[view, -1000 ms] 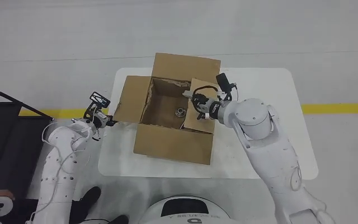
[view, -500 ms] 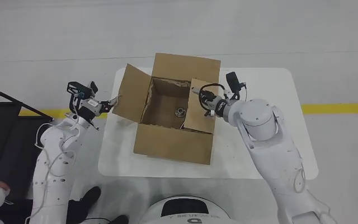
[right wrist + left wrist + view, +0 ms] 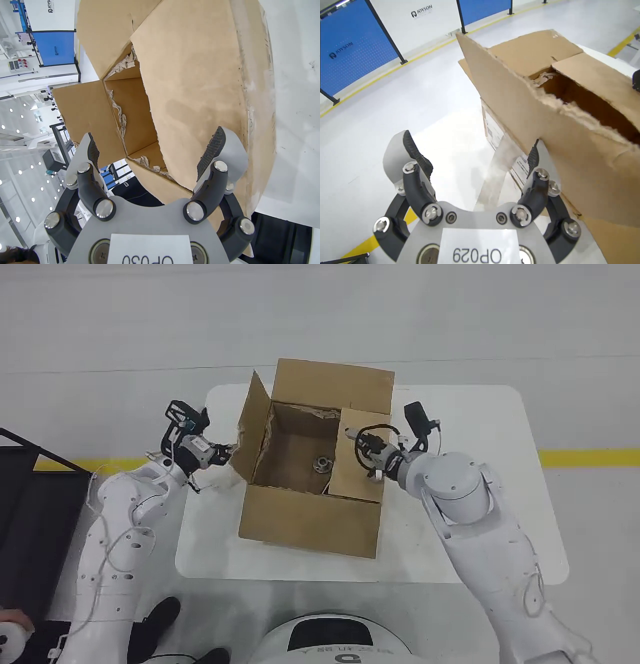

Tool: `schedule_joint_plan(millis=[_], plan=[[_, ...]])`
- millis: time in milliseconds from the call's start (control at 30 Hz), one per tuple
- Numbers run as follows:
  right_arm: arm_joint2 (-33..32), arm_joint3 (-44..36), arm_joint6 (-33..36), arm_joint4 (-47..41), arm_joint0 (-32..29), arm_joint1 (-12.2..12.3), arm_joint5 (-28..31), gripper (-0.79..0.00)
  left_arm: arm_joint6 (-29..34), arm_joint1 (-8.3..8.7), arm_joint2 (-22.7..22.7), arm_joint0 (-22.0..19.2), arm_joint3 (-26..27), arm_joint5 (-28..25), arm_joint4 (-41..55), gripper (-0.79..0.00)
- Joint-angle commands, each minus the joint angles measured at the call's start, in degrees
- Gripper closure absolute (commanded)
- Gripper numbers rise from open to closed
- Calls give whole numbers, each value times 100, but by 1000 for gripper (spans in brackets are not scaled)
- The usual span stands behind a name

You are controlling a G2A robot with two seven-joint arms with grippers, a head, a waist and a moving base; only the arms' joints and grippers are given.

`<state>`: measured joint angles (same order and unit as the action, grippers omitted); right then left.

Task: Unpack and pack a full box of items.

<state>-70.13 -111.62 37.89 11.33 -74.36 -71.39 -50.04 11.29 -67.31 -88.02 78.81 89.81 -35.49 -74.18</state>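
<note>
Though agape, both jaws at box point(image 3: 310, 519).

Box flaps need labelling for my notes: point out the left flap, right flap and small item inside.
left flap point(image 3: 252, 429), top view, middle of panel
right flap point(image 3: 355, 482), top view, bare panel
small item point(image 3: 322, 464), top view, its centre

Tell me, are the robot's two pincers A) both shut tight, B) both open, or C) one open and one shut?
B: each wrist view shows the fingers spread wide apart, on the left pincer and on the right pincer, both close to the flaps of the cardboard box.
</note>
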Motion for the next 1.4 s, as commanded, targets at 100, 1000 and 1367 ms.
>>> schedule_joint_plan(millis=[100, 1000, 1367], plan=[[-46, -61, 61, -30, -45, 14, 21, -785, 195, -10, 228, -114, -16, 39, 60, -785], [-46, -61, 61, -30, -45, 14, 21, -785, 667, -43, 932, -645, -244, 472, 226, -785], [264, -73, -114, 111, -115, 4, 316, -785, 420, 60, -246, -191, 163, 676, 1993, -785]])
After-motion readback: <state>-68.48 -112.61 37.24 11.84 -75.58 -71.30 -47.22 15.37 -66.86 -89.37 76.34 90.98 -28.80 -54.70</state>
